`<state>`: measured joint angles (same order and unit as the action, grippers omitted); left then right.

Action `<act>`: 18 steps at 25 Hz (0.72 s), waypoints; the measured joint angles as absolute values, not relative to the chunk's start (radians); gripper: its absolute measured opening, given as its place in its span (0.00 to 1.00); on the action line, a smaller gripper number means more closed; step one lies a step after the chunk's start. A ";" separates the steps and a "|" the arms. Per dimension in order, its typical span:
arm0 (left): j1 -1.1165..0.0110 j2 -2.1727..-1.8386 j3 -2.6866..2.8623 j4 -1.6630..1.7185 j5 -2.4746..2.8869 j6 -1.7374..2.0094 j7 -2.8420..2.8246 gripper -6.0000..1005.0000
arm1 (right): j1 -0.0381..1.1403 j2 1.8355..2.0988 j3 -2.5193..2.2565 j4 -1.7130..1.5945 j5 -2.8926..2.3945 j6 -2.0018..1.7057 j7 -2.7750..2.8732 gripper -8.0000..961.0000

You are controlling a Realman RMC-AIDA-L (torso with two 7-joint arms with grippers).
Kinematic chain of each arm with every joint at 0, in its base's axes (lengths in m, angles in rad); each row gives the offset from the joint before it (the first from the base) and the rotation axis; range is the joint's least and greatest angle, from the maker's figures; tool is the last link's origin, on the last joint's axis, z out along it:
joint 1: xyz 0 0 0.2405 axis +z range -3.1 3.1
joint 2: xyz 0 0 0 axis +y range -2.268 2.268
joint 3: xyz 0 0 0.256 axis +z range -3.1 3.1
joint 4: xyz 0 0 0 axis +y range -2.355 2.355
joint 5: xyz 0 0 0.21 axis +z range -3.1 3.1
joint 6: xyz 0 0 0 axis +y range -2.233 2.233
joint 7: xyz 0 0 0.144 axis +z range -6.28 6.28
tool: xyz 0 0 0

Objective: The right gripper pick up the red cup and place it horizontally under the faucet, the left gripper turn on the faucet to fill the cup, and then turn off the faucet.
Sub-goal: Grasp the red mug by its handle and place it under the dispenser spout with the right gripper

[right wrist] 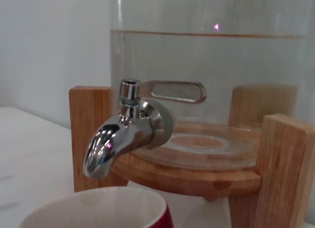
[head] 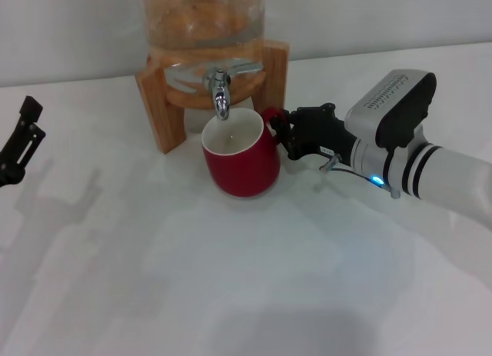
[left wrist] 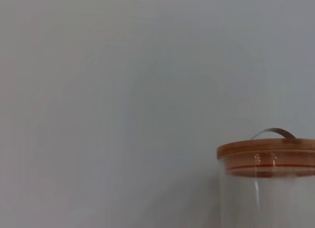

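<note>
Red cup [head: 241, 164] upright on the white counter [head: 231, 279], right under the faucet [head: 221, 94], spout hanging just above the white inside. Right claw [head: 278, 129] reaching in from the right, arm stretched low and nearly level across the counter, blue light glowing on the wrist, black fingers clenched on the cup's small loop handle. From the right wrist, chrome faucet [right wrist: 123, 134] close up, flat lever lying sideways against the glass jar [right wrist: 211, 65], cup rim [right wrist: 98, 208] just below the spout, wooden stand [right wrist: 197, 164] cradling the jar. Left claw [head: 21, 141] far off at the left edge, well apart from the jar, raised off the counter; open or closed, cannot tell.
</note>
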<state>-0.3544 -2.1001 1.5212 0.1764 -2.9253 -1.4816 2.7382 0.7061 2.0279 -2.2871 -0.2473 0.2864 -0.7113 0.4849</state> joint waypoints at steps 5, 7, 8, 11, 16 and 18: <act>-0.354 -2.100 1.525 0.178 -2.925 -1.482 2.738 0.85 | 0.704 2.028 -2.287 -0.253 0.286 -0.711 0.482 0.14; -0.354 -2.100 1.525 0.178 -2.925 -1.482 2.738 0.85 | 0.704 2.028 -2.290 -0.256 0.285 -0.711 0.481 0.14; -0.354 -2.100 1.525 0.178 -2.925 -1.482 2.738 0.85 | 0.704 2.028 -2.293 -0.257 0.284 -0.711 0.481 0.15; -0.353 -2.100 1.525 0.178 -2.926 -1.481 2.738 0.85 | 0.707 2.028 -2.306 -0.258 0.284 -0.710 0.480 0.15; -0.353 -2.100 1.525 0.178 -2.927 -1.480 2.738 0.85 | 0.712 2.028 -2.315 -0.258 0.284 -0.709 0.480 0.16; -0.354 -2.100 1.525 0.181 -2.927 -1.479 2.738 0.85 | 0.713 2.028 -2.315 -0.258 0.284 -0.708 0.480 0.17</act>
<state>-0.3536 -2.1000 1.5247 0.1812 -2.9270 -1.4791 2.7382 0.7128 2.0278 -2.3147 -0.2584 0.2840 -0.7081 0.4803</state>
